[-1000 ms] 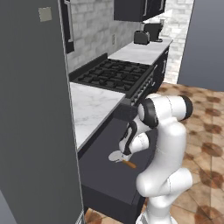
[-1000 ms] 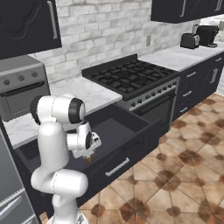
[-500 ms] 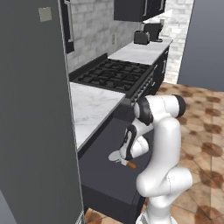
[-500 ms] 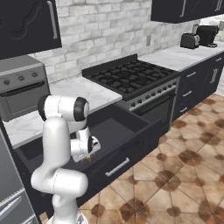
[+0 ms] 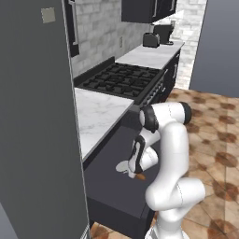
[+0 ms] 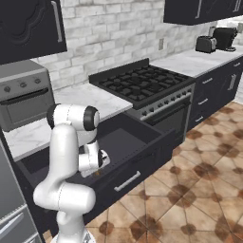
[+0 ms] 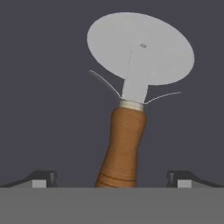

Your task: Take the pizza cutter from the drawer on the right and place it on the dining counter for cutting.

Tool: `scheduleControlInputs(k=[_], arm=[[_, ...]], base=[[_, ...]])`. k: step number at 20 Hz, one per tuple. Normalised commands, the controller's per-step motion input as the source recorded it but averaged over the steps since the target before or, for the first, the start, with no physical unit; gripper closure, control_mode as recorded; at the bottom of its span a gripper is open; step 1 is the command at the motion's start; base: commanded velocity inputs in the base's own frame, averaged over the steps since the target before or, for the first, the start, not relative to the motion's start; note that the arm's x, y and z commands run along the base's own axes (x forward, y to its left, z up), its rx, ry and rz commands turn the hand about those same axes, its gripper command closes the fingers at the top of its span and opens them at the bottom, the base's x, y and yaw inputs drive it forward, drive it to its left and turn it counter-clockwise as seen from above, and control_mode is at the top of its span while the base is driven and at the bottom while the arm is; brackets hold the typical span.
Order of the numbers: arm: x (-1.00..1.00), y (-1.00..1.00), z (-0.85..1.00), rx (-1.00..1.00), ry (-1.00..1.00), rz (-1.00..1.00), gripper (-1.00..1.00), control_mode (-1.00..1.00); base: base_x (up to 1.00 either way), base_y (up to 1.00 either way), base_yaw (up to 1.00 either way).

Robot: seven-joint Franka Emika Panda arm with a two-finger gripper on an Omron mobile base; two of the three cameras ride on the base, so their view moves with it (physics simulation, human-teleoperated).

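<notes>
Your arm has sunk lower into the drawer (image 6: 137,137). The gripper (image 7: 112,177) stands wide apart around the pizza cutter (image 7: 131,100), frame centre. Grasping step: close on its handle next.

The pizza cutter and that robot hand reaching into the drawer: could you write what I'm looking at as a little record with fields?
pizza cutter: lying flat on the dark drawer floor, round pale wheel, orange-brown handle
drawer: pulled open, black front, silver bar handle
gripper: open, one fingertip either side of the handle, not closed on it
stove: black, beside the drawer
floor: brown tiles
</notes>
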Motion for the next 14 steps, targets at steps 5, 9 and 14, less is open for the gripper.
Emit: scheduleControlInputs(k=[5,9,14], arm=[[0.04,0.02,-0.26,0.00,0.00,0.00,-1.00,-1.00],[0.10,0.00,-0.25,0.00,0.00,0.00,-1.00,-1.00],[0.07,0.00,-0.22,0.00,0.00,0.00,-1.00,-1.00]], base=[[0.00,0.00,0.00],[0.00,0.00,0.00],[0.00,0.00,0.00]])
